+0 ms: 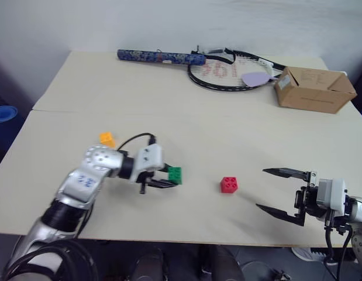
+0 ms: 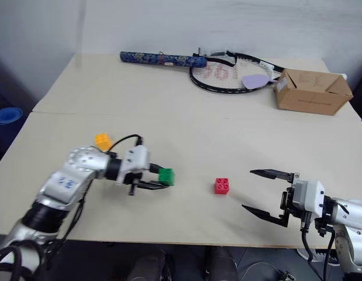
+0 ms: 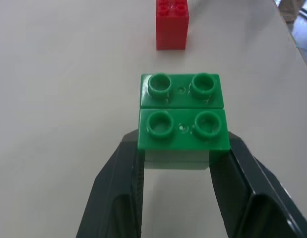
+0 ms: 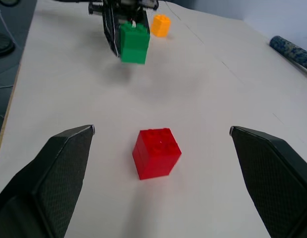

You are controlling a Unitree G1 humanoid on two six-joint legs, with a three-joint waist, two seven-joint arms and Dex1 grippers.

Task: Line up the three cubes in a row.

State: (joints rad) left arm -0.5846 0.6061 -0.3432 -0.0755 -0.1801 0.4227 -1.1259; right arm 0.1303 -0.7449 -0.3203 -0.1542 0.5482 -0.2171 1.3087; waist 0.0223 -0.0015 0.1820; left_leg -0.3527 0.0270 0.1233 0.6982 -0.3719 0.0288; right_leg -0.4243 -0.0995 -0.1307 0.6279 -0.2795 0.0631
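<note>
The left hand [image 1: 164, 182] clamps the green cube [image 1: 175, 174] left of the red cube [image 1: 229, 184], while the right hand [image 1: 280, 192] gapes wide, empty.

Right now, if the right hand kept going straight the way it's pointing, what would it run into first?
Most likely the red cube: it sits on the table straight ahead of the open right hand, between its two fingers' lines. Height is uncertain, so the hand might pass over it.

Head cameras look down over the tabletop [image 1: 227, 140]; each wrist camera looks along its hand, sharing the red cube [image 4: 156, 152].
</note>
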